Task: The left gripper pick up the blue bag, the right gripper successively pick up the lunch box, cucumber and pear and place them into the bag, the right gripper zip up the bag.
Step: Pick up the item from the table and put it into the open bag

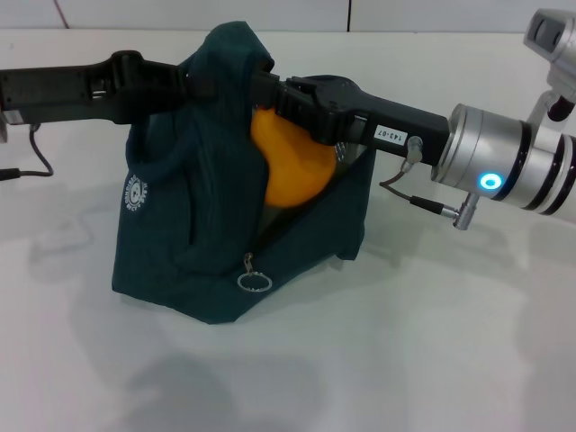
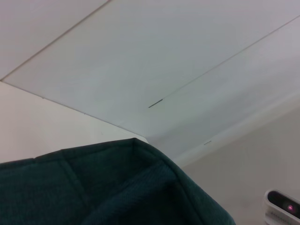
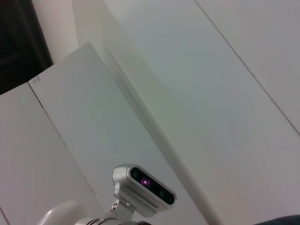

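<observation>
The yellow-orange pear (image 1: 290, 166) sits in the dark teal fabric bag (image 1: 216, 261) beneath the right gripper (image 1: 270, 90); fingers hidden, zip unclosed.

Pear (image 1: 290, 166) inside the bag (image 1: 225, 243) – pincers at its top from both sides

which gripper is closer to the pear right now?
Right. The right gripper reaches into the blue bag against the pear; the left gripper holds the bag's top, apart from the pear.
</observation>
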`<state>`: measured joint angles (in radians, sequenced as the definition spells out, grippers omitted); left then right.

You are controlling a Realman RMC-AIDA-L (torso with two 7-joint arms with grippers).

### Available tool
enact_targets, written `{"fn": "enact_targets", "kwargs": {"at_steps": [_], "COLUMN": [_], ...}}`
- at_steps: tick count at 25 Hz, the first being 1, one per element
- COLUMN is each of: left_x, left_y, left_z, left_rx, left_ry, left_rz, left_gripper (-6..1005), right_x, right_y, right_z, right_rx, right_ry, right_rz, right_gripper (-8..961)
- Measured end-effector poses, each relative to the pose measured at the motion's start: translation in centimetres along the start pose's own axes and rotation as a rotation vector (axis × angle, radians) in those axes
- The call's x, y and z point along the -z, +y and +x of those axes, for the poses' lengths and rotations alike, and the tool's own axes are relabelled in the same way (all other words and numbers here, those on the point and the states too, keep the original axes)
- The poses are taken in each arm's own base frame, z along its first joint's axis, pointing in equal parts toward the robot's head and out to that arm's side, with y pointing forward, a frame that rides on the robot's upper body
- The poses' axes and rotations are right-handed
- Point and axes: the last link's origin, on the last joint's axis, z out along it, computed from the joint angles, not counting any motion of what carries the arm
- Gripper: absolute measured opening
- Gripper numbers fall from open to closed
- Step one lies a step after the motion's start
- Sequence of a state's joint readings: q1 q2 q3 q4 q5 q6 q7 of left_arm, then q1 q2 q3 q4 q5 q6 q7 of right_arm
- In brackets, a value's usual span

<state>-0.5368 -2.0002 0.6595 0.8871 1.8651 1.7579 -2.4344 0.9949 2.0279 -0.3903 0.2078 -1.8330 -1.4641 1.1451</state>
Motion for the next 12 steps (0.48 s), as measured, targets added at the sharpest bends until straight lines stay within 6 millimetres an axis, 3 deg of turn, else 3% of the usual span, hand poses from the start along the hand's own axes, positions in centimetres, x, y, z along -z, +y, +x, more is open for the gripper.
{"fn": "enact_targets", "kwargs": {"at_steps": [12], "left_x": [-0.04], "left_y": [0.03], "left_z": [0.03], "left_rx": [-0.001], "left_ry": [-0.001], "left_rz": [-0.001], "left_gripper": [116], "right_x": [-0.03], "right_y": [0.23], "right_z": [0.0], "right_rx": [-0.016], "right_ry": [0.001], "right_rz": [-0.016], "right_gripper": [66]}}
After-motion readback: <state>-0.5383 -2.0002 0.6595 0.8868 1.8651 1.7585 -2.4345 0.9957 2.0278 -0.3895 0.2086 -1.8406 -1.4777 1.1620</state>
